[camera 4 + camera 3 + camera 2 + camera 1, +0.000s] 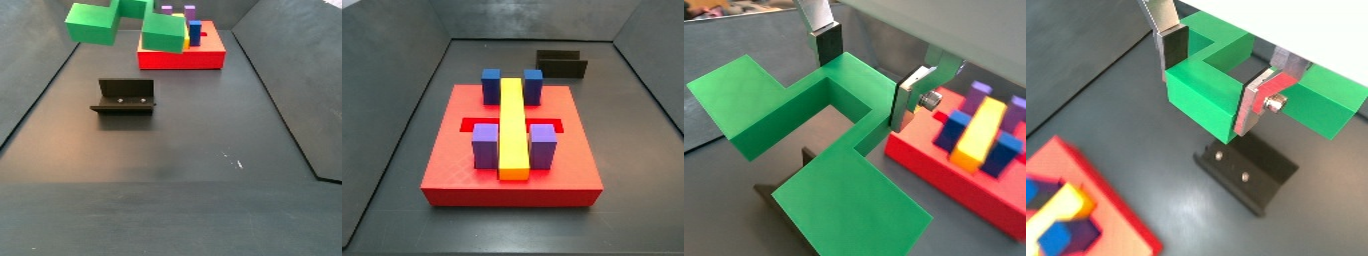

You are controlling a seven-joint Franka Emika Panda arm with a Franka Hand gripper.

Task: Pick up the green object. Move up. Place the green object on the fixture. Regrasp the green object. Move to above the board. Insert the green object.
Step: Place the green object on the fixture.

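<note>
The green object (1213,90) is clamped between the fingers (1267,98) of the gripper (1216,72) and held in the air above the fixture (126,97), near the board (182,55) at the frame's top.

one gripper (1216,75), green object (1213,90), fixture (561,64), board (462,170), yellow bar (512,125); two blue blocks (492,85), two purple blocks (486,145).

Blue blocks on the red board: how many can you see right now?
2. Both stand at the far end of the red board: one blue block on one side of the yellow bar, another on the opposite side. None seem hidden.
</note>
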